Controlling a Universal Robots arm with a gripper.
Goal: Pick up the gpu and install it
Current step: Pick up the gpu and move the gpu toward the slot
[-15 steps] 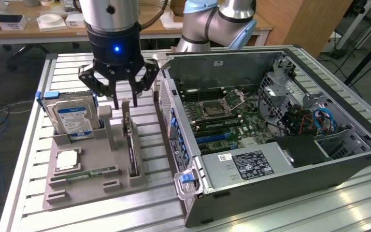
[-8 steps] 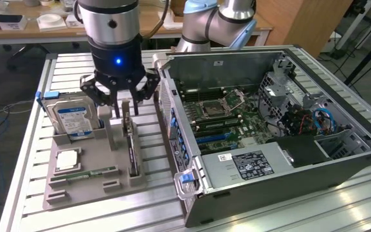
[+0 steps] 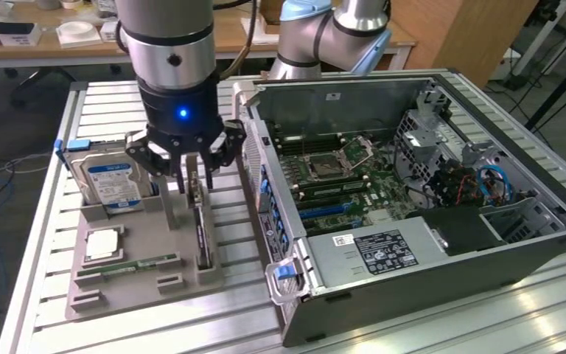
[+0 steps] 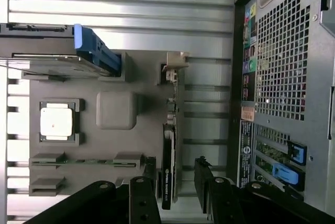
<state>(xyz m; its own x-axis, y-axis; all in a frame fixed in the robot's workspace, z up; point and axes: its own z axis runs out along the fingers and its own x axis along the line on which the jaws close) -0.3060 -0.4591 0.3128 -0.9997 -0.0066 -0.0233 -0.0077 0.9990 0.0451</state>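
The open jaws straddle the gpu (image 3: pixel 201 221), which stands on edge in a grey holder (image 3: pixel 126 287), leaving its top free to grip.

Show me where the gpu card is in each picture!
Exterior view: the gpu stands on edge in the gray tray, just below the gripper.
Wrist view: the gpu is seen edge-on in that tray, between the open jaws.
Shared landmark: the square silver chip lying in the tray.
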